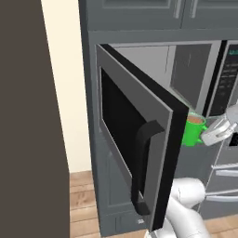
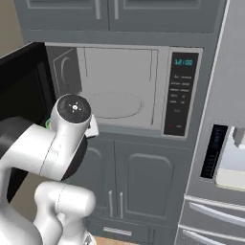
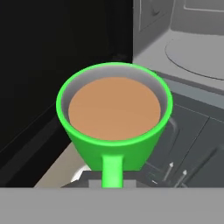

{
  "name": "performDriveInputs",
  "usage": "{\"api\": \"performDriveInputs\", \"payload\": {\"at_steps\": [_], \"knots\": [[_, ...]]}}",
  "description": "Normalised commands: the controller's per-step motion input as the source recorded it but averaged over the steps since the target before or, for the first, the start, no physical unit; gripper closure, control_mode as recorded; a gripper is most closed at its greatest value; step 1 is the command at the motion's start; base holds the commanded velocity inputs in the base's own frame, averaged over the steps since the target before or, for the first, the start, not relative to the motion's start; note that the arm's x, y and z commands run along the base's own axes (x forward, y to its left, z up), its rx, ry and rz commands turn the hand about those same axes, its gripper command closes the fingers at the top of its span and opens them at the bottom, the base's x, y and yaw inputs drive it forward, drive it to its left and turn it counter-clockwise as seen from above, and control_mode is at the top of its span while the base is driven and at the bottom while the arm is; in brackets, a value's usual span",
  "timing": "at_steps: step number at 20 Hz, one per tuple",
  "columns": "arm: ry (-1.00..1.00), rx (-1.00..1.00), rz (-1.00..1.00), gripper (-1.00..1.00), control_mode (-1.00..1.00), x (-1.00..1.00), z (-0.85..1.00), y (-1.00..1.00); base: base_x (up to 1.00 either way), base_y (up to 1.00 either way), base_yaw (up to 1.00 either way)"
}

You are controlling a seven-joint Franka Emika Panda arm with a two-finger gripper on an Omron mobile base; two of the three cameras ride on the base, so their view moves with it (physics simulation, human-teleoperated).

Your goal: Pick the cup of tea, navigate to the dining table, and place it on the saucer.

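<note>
The cup of tea [image 3: 114, 113] is a bright green mug full of brown liquid, held upright in the air just outside the open microwave. My gripper [image 3: 112, 181] is shut on its side handle. In the left base view the cup of tea [image 1: 194, 129] hangs past the edge of the microwave door, with the gripper [image 1: 211, 135] to its right. In the right base view my arm hides nearly all of it; a green sliver of the cup [image 2: 48, 123] peeks out. The dining table and the saucer are out of view.
The microwave door [image 1: 139, 139] stands swung wide open to the left, close beside the cup. Behind it are the microwave cavity with its turntable [image 2: 115, 104] and the control panel [image 2: 182, 91]. Grey cabinets [image 2: 129, 182] sit below, a fridge [image 2: 225, 143] at right, a dark panel [image 1: 23, 116] at left.
</note>
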Motion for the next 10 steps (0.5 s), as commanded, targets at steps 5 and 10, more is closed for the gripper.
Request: {"api": "performDriveInputs", "payload": {"at_steps": [5,10], "knots": [[0.0,0.0,0.0,1.0,1.0,0.0,0.0,0.0,-0.49,-0.44,-0.46],[0.0,0.0,0.0,1.0,1.0,0.0,0.0,0.0,0.0,-0.01,-0.9]]}}
